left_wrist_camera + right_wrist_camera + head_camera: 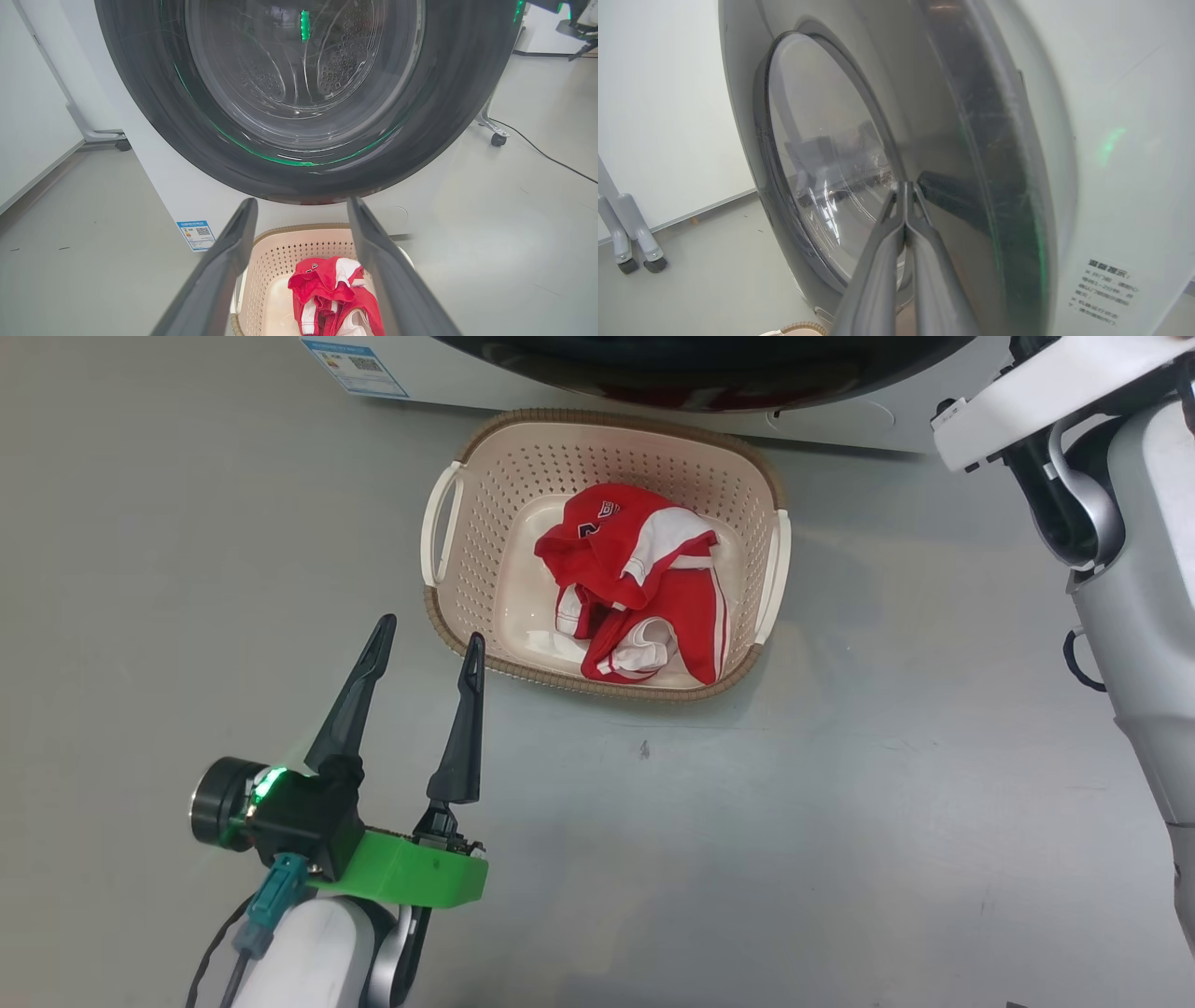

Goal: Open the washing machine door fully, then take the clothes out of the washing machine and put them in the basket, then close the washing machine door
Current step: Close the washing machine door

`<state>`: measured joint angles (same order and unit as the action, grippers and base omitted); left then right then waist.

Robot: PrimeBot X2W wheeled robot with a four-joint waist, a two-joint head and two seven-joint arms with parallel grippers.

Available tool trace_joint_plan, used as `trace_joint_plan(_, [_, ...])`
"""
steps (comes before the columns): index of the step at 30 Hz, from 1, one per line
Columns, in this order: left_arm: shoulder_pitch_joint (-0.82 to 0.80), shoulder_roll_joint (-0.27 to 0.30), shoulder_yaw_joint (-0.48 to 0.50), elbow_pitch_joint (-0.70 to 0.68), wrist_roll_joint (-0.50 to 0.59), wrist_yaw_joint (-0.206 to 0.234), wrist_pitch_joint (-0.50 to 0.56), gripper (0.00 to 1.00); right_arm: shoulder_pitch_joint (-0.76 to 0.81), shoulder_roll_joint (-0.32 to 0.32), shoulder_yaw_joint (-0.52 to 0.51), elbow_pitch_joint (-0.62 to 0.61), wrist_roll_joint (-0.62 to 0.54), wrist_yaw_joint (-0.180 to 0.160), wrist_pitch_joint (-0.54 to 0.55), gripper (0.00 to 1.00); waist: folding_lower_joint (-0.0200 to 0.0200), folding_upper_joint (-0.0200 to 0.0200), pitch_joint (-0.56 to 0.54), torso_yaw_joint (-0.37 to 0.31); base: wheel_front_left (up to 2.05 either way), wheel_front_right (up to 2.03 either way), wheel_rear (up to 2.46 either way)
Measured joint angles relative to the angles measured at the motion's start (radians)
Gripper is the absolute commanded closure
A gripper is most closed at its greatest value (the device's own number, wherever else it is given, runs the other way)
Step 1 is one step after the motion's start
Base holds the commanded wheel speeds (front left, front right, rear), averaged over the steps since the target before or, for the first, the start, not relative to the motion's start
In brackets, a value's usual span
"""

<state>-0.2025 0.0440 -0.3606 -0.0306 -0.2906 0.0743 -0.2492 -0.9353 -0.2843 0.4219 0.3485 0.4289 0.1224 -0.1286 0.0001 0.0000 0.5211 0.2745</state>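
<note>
Washing machine (154, 186) with the washing machine door (140, 93) across its front, the clothes (644, 579) in the basket (560, 457).
The door covers the drum opening; the basket sits on the floor just before the machine, the clothes bundled inside. Left gripper (430, 631) hovers beside the basket, fingers spread, holding nothing; right gripper (906, 186), fingers pressed together, points at the door's glass edge.

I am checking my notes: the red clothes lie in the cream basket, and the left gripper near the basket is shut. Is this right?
Not quite: the left gripper is open, its jaws spread apart, as the head view shows. The clothes do lie in the basket, near that gripper.
</note>
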Motion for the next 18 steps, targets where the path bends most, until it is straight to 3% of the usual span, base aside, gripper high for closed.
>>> trace_joint_plan(9, [-0.011,-0.002,-0.001,0.019,0.000,0.001,-0.002,0.00,-0.061,-0.034,0.004,0.079,0.030,0.009,-0.009,1.00,0.0000,0.0000,0.013,0.017,0.00,0.00,0.00])
trace_joint_plan(18, [-0.030,-0.004,-0.007,0.015,0.000,0.001,-0.003,0.00,-0.119,-0.053,-0.079,0.167,0.069,0.009,-0.046,1.00,0.0000,0.0000,0.022,0.028,0.00,0.00,0.00])
